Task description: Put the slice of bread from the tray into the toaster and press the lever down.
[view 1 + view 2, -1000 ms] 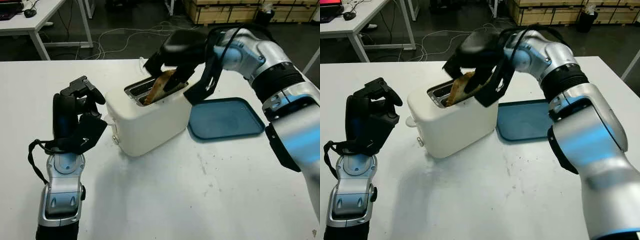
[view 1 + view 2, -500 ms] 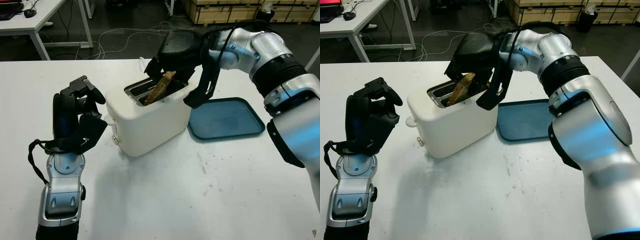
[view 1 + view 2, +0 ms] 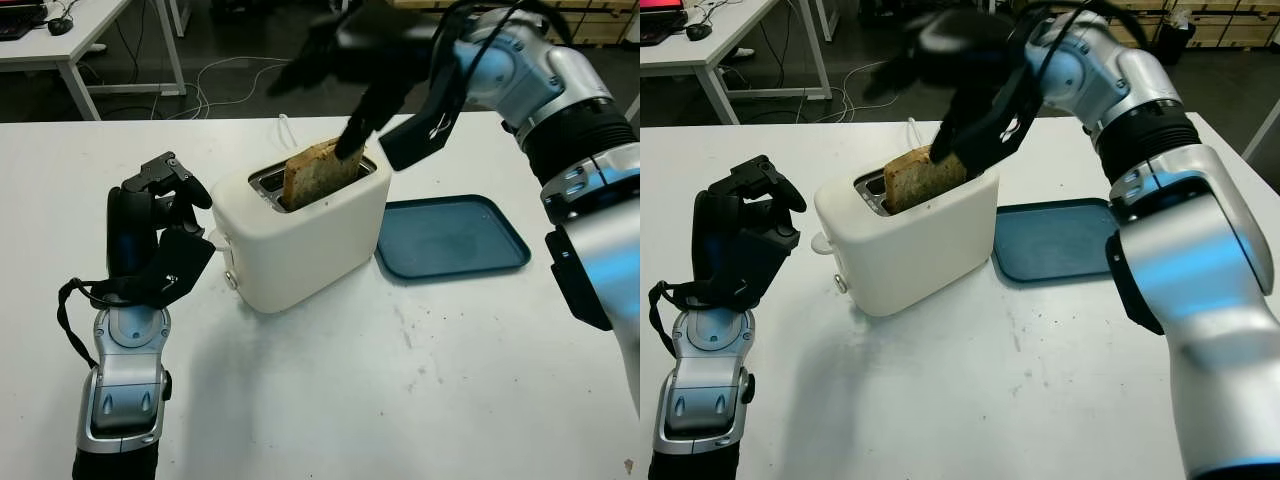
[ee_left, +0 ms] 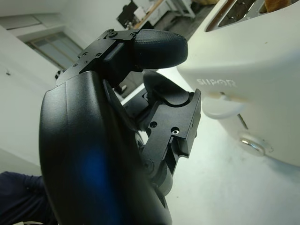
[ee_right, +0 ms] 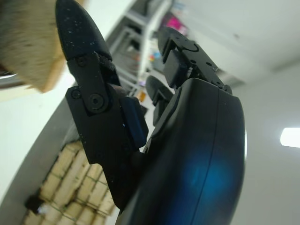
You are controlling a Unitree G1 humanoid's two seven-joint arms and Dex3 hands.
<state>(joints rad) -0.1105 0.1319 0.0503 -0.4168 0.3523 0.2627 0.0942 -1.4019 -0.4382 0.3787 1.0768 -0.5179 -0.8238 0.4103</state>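
standing in the toaster slot, bread; right hand empty above, left hand fingers curled

Loose cables are laid across the dark floor behind the surface; wooden crates are stacked beyond.

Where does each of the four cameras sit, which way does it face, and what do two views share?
Left eye: head, looking down at toaster, bread, tray; both arms.
Right eye: same, shifted sideways.
Left wrist: on the left hand, facing the toaster's lever.
Right wrist: on the right hand, beside the bread.
Shared: toaster in both eyes and the left wrist.
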